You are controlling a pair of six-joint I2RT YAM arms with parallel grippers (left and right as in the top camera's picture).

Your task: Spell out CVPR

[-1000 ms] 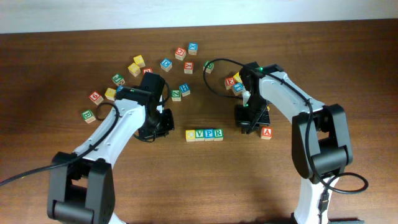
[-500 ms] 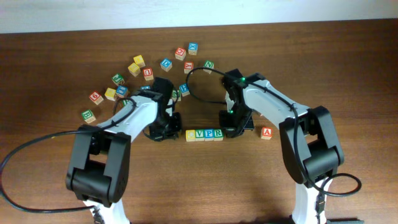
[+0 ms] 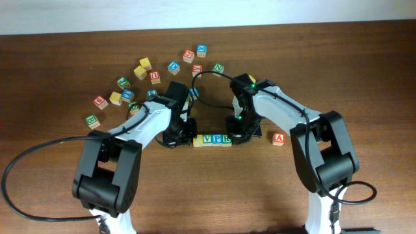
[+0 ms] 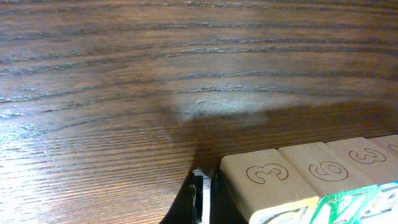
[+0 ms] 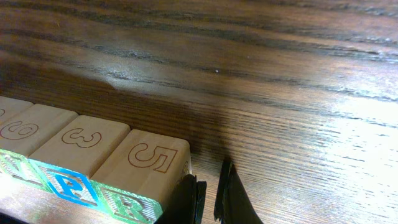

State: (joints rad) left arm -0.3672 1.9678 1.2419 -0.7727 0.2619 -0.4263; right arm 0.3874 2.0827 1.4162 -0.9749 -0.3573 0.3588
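Four letter blocks (image 3: pixel 214 140) lie in a row at the table's middle, reading V, P, R, with the leftmost block partly hidden under my left gripper. My left gripper (image 3: pixel 187 136) is shut and empty, pressed against the row's left end. In the left wrist view its fingers (image 4: pixel 202 199) touch the block marked 3 (image 4: pixel 264 180). My right gripper (image 3: pixel 235 135) is shut and empty at the row's right end. In the right wrist view its fingers (image 5: pixel 210 193) rest against the green R block marked 5 (image 5: pixel 146 162).
Several loose letter blocks lie scattered across the back of the table (image 3: pixel 155 77). A red A block (image 3: pixel 278 138) sits right of the right gripper. A green block (image 3: pixel 92 120) lies far left. Black cables loop over both arms.
Both grippers have moved inward, the left one rightward and the right one leftward, and now touch the two ends of the row. The blocks sit tighter together.
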